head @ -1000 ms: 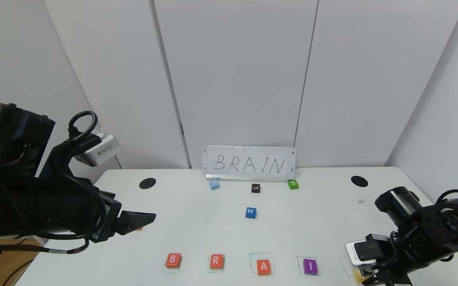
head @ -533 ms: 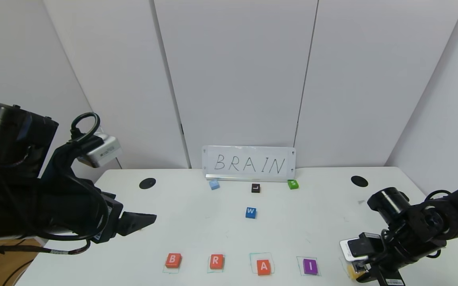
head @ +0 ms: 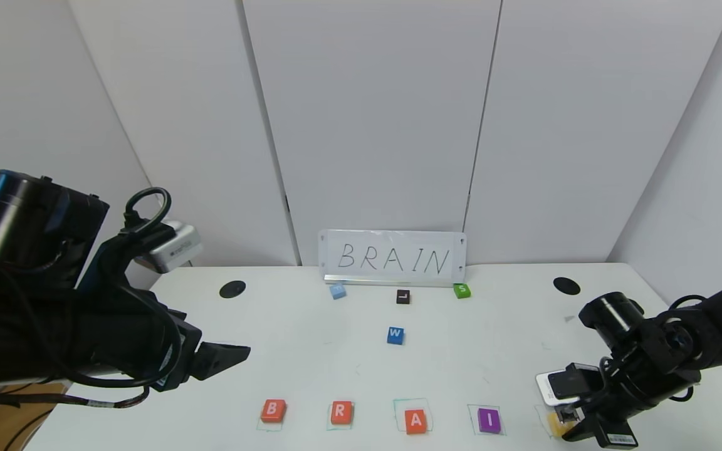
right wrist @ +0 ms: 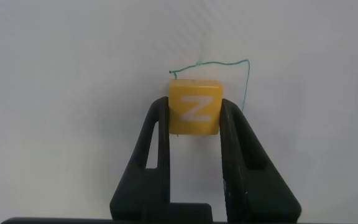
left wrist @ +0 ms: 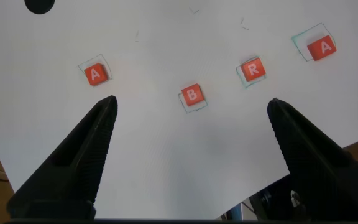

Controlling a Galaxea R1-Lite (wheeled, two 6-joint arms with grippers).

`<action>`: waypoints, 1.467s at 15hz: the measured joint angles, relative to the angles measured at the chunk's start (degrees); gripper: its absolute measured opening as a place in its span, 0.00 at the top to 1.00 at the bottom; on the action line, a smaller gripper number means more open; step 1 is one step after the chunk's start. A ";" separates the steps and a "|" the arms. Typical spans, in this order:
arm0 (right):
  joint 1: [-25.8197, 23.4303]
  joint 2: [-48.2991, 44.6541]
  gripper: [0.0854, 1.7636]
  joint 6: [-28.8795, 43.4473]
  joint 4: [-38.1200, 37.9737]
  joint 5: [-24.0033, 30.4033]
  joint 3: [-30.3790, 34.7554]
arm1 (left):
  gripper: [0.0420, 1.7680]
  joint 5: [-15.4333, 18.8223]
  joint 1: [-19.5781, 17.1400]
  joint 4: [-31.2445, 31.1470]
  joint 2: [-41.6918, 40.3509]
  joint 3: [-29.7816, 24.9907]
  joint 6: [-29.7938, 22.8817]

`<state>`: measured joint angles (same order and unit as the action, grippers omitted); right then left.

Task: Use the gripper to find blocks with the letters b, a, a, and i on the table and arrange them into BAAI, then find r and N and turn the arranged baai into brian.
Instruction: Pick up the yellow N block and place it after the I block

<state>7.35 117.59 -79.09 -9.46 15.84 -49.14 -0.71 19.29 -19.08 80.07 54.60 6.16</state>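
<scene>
Along the front of the table (head: 311, 351) lie an orange-red B (head: 273, 410), the r block (head: 341, 412), an orange-red A (head: 415, 421) and a purple I (head: 489, 419), each on a green drawn square. Right of the I, my right gripper (head: 565, 427) is shut on the yellow N (right wrist: 195, 107), low over a green square (right wrist: 229, 62). My left gripper (left wrist: 191, 106) hangs open above the table's left part, above and short of the B (left wrist: 192, 94). The left wrist view also shows the R (left wrist: 252, 69), one A (left wrist: 322, 47) and another A (left wrist: 95, 74) off to the side.
A "BRAIN" sign (head: 392, 258) stands at the back. In front of it are a pale blue block (head: 337, 291), a black L block (head: 403, 296), a green S block (head: 461, 290) and a blue W block (head: 395, 335). Two black holes (head: 232, 289) (head: 566, 285) mark the far corners.
My right arm has shifted slightly left and back with the N block still in its grip. The left arm has drifted a little to the right.
</scene>
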 joint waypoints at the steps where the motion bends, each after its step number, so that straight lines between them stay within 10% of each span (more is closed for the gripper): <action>1: -0.11 0.11 0.73 0.02 0.00 0.61 -0.17 | 0.03 0.02 0.09 0.01 0.00 0.00 0.00; 22: -0.22 2.65 0.73 -1.84 -0.09 1.21 -2.73 | 0.03 -1.50 1.11 0.09 1.02 -0.44 0.33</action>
<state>7.13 120.24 -80.93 -9.55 17.04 -51.87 -2.21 20.39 -18.99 81.09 54.16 6.49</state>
